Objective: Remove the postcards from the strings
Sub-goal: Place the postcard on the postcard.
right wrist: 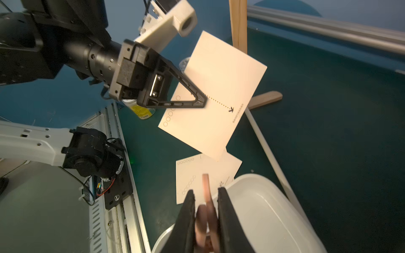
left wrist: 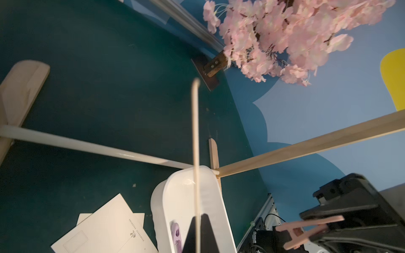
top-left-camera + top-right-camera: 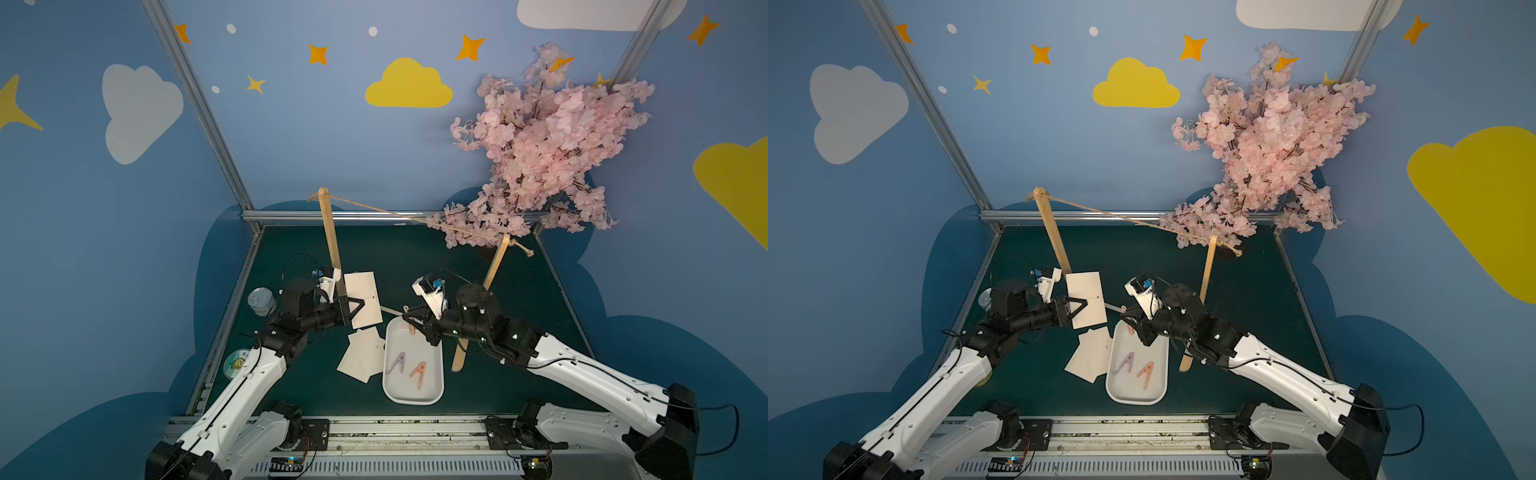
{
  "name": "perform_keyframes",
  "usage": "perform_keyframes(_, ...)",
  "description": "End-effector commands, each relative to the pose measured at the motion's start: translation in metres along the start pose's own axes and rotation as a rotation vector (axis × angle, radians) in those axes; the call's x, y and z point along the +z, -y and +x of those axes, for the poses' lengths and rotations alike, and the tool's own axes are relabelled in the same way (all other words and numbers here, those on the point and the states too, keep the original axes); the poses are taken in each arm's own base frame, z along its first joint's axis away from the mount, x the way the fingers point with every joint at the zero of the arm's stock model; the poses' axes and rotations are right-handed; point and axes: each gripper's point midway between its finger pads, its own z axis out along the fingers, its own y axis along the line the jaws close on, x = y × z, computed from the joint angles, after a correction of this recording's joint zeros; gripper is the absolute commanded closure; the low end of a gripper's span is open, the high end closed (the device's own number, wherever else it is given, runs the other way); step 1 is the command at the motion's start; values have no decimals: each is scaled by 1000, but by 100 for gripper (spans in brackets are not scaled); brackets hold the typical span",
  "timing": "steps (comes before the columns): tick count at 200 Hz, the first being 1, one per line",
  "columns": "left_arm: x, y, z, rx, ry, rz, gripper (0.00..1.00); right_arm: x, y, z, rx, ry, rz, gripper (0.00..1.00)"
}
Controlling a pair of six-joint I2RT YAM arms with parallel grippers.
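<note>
While the twine (image 3: 374,210) hangs bare, the left gripper (image 3: 360,305) pinches one postcard (image 3: 368,286).
Top view: at the tray's (image 3: 413,402) eleven o'clock; lay it on the pair (image 3: 361,359) at nine. Left wrist: edge-on, level first. Right wrist: right gripper (image 1: 206,191) clamps a pink peg (image 1: 205,184); release low.

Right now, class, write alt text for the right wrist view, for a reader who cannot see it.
The left gripper holds a white postcard up above the green table. The right gripper is shut on a pink clothespin by the white tray, and more postcards lie flat on the table.
</note>
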Motion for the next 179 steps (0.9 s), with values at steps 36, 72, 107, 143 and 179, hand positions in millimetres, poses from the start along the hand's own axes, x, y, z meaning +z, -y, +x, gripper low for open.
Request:
perform_keyframes(36,19,-38,49,-111,-122,-83,94,30,25,90,197,-140,77,100)
perform_keyframes(72,31,-49,66,-139,-162,-97,94,40,32,122,215,-232,107,100)
perform_keyframes(107,38,-54,69,-148,-167,-93,78,41,40,130,224,-253,147,98)
perform_keyframes(143,38,-58,71,-148,-180,-119,56,40,47,135,229,-279,187,54)
perform_keyframes(179,22,-57,64,-108,-126,-166,51,19,56,122,219,-270,278,39)
